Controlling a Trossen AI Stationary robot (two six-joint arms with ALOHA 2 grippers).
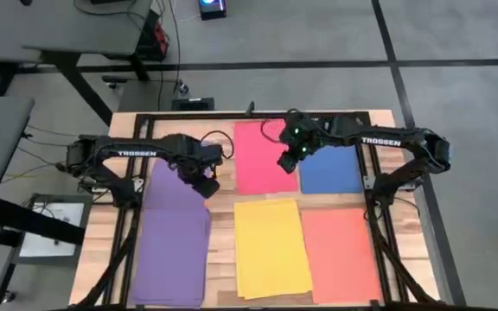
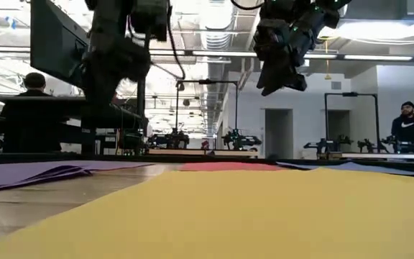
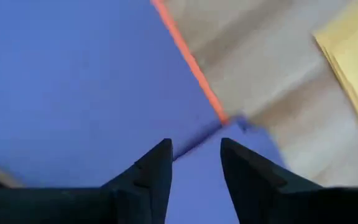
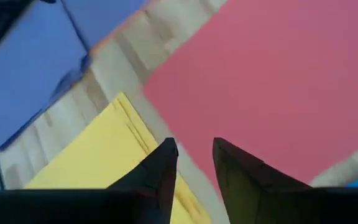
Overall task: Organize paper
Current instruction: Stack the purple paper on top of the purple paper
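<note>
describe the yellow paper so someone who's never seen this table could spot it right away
On the wooden table, look along the near edge, the side away from both arm bases. The yellow paper is the middle pile of three there, between the purple paper and the orange paper. It is the only yellow one.

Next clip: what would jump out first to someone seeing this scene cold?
The bright paper laid out in piles by colour on the wooden table: purple at the left, yellow in the middle, orange at the right, with red and blue behind. Next, the left gripper hangs over the purple pile and the right gripper above the red sheet, both open.
</note>
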